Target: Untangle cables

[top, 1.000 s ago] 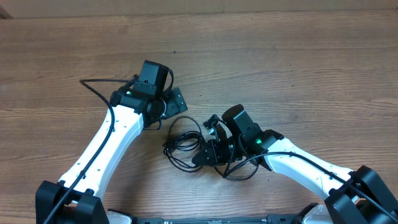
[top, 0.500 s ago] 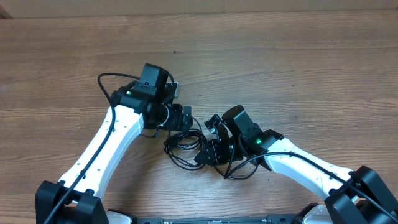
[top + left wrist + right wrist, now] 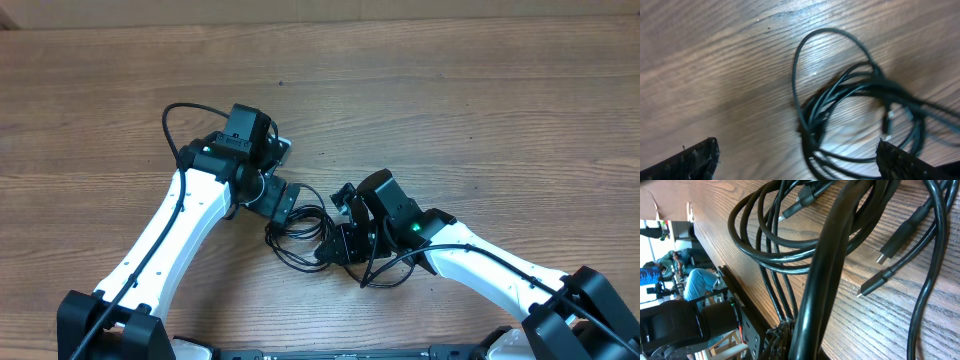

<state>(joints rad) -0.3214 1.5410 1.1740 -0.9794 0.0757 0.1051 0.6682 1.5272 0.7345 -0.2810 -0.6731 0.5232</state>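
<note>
Left fingers point(image 3: 690, 160) wide; right fingers point(image 3: 332, 248) pinching cables point(image 3: 809, 122).

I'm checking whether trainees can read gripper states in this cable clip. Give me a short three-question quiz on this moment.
1. True or false: the left gripper is open and holds nothing.
2. The right gripper is: A) wide open, B) shut on the cables, C) out of every view.
3. Fill in: the cables lie in a tangled bundle on a ___ table.
Key: 1 true; 2 B; 3 wooden.
</note>
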